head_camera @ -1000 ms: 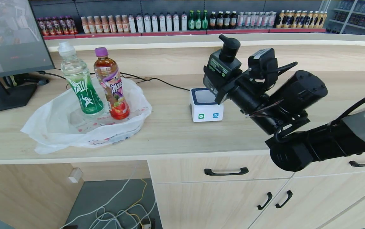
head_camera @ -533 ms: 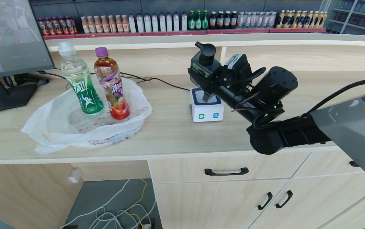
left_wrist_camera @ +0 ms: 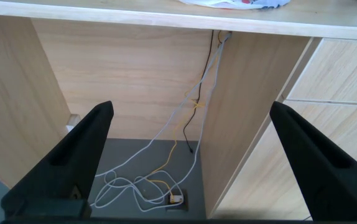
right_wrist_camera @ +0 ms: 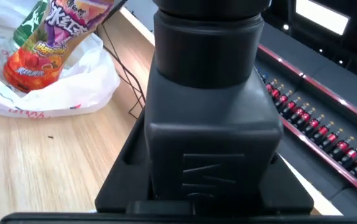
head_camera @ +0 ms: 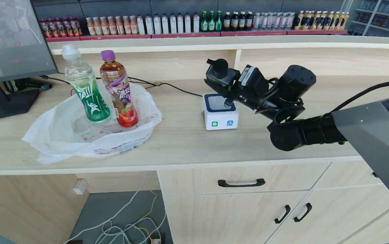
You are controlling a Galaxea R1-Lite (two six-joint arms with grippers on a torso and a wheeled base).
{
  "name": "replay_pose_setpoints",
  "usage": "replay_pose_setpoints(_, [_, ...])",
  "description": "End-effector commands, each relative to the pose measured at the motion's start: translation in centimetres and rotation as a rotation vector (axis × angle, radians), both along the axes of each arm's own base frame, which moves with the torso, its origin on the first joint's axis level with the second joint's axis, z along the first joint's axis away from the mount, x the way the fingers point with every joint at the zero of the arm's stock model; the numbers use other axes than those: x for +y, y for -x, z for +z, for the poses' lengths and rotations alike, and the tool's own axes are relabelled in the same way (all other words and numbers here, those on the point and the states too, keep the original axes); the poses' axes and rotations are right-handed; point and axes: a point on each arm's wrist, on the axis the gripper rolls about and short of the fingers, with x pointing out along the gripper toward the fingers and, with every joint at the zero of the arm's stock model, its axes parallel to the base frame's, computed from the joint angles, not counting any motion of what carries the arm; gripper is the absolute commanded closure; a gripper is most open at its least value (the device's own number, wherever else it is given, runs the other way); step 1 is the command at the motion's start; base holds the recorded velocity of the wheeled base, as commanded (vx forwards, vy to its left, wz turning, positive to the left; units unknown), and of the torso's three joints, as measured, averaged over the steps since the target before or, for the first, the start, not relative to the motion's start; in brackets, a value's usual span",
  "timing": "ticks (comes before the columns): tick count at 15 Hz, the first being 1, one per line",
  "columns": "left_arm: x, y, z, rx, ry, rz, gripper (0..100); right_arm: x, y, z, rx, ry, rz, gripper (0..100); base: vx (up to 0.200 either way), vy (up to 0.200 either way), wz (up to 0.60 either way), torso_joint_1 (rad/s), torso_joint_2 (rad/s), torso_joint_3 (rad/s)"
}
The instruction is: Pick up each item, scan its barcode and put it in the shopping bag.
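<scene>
My right gripper (head_camera: 227, 88) is shut on a dark grey bottle (head_camera: 218, 73) with a black cap, tilted just above the white barcode scanner (head_camera: 220, 117) on the counter. The same dark bottle (right_wrist_camera: 209, 124) sits close up between the fingers in the right wrist view. A white shopping bag (head_camera: 62, 135) lies spread on the counter's left part, with a green bottle (head_camera: 86, 91) and a purple-capped tea bottle (head_camera: 119, 89) standing upright in it. My left gripper (left_wrist_camera: 191, 168) hangs open below the counter edge, nothing between its fingers.
A monitor (head_camera: 8, 44) stands at the far left with cables behind the bag. A raised ledge runs along the back of the counter (head_camera: 187, 142). Below are drawers and an open recess with loose cables (left_wrist_camera: 166, 180) on the floor.
My right arm carried the dark bottle leftward and down, and it is still moving, tilted just over the scanner's window. The bag, its two bottles and the scanner stayed put.
</scene>
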Motion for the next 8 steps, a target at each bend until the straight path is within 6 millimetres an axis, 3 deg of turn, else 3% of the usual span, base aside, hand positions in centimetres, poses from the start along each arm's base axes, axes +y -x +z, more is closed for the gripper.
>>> replay_pose_setpoints(1, [0.0, 0.0, 0.0, 0.0, 0.001, 0.0, 0, -1.0, -0.7, -0.4, -0.015, 0.02, -0.016, 100, 0.0, 0.0, 0.0, 0.0, 0.0, 0.0])
replay_pose_setpoints(8, [0.0, 0.0, 0.0, 0.0, 0.001, 0.0, 0, -0.7, -1.5, -1.9, -0.064, 0.077, 0.004, 100, 0.0, 0.0, 0.0, 0.0, 0.0, 0.0])
